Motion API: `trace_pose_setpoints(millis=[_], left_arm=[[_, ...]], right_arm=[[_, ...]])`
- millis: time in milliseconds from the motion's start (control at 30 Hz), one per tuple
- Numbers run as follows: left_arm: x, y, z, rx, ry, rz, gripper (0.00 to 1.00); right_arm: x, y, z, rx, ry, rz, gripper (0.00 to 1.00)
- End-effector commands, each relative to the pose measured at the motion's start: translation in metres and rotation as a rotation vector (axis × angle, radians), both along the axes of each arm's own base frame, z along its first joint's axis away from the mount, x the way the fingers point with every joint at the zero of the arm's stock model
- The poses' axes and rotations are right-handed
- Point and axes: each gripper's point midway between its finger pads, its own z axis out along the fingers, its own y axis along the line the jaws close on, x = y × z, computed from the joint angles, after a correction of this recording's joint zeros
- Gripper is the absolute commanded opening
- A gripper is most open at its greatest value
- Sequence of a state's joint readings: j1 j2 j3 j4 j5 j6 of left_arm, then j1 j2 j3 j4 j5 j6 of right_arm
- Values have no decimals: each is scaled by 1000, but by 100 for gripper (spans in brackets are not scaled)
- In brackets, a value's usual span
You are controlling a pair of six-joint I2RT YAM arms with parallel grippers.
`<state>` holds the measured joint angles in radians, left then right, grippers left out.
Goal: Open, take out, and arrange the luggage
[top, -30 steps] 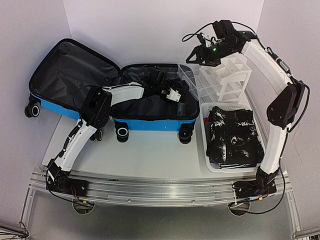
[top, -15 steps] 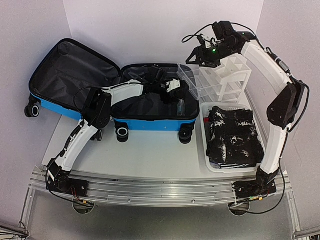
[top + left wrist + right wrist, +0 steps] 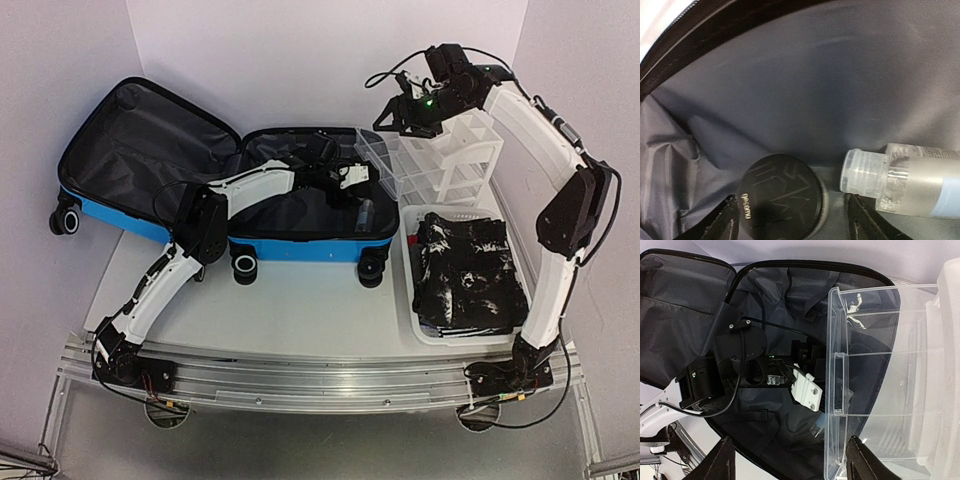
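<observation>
Luggage [image 3: 300, 247] lies open at back-left of table, lid swung left. L gripper [image 3: 790, 226] is inside the rt half, fingers wide, straddling black round compact [image 3: 780, 195], not clamped. Clear bottle [image 3: 910, 185] just beside it. Compact only visible on L wrist cam. R gripper [image 3: 793, 462] wide, empty, over clear drawer [image 3: 880, 375].

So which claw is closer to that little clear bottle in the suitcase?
Left. The left gripper hovers inside the luggage, right beside the clear bottle. The right gripper is over the drawer organizer, outside the case.
</observation>
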<state>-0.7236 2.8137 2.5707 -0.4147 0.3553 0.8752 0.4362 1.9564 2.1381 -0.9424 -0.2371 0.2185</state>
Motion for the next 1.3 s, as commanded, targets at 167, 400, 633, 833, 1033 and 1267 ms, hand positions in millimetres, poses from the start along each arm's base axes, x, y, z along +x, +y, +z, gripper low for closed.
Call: trace_pose_setpoints(millis=[167, 400, 633, 833, 1033, 1267], left_arm=[[-30, 26, -70, 175, 122, -70, 56], [21, 28, -47, 164, -166, 11, 45], [37, 49, -34, 146, -162, 50, 30], [47, 60, -14, 110, -198, 64, 9], [63, 62, 14, 32, -207, 113, 0], [55, 53, 22, -96, 49, 178, 52]], right_arm=[[-11, -10, 37, 31, -74, -17, 62], [-13, -9, 37, 40, -66, -16, 61], [-15, -12, 40, 38, -76, -23, 61], [-15, -11, 39, 43, -69, -24, 61], [-15, -10, 42, 52, -72, -27, 61], [-14, -9, 45, 70, -71, -37, 61]])
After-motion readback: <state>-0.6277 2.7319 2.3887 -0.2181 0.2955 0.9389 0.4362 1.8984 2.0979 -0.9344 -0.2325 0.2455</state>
